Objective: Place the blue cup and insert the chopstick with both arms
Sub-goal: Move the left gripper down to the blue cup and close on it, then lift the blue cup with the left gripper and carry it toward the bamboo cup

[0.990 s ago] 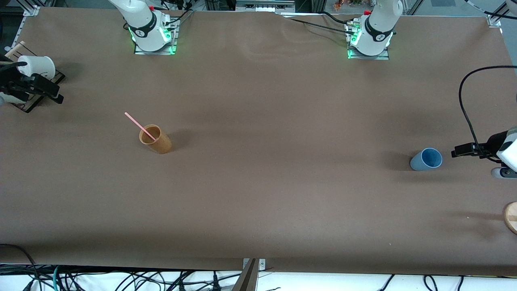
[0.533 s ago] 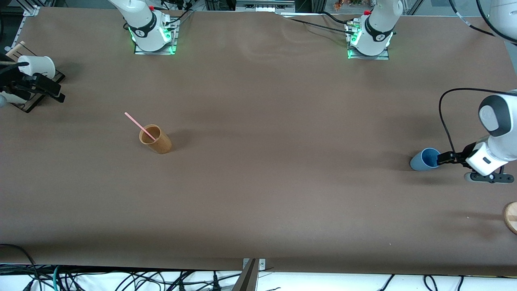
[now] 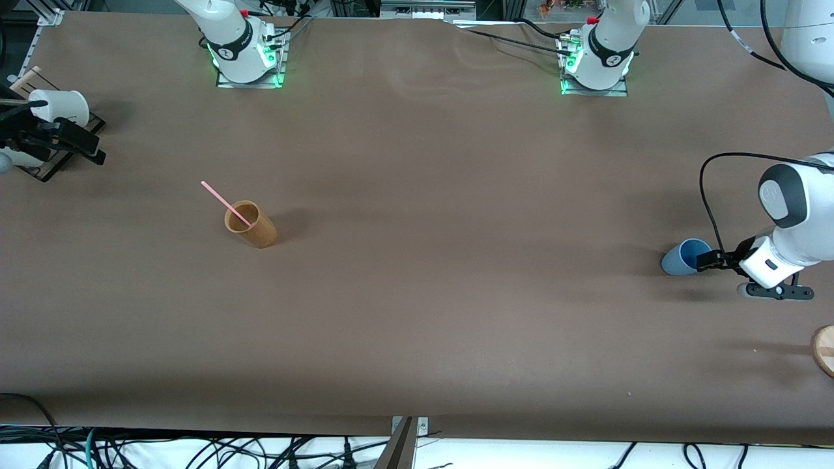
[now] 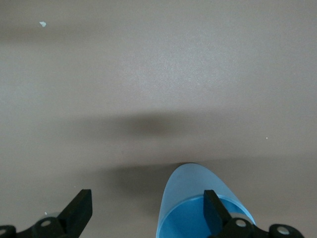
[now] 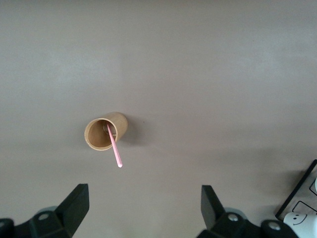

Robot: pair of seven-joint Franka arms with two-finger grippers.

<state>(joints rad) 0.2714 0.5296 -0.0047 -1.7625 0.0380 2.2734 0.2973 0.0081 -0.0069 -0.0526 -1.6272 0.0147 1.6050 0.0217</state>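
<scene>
Front view: you are at the reach for the blue cup, which stands upright at the right edge of the frame on the brown counter, mouth up toward the left end effector. That end effector hangs low at the cup's mouth, fingers wide, holding nothing. The chopstick leans in the brown cup at centre left. The right end effector waits at the left edge, wide and empty.

Left wrist view: one finger sits at the blue cup's rim. Next you likely need to close on the wall.

Right wrist view: the brown cup and chopstick show mid-frame.
</scene>
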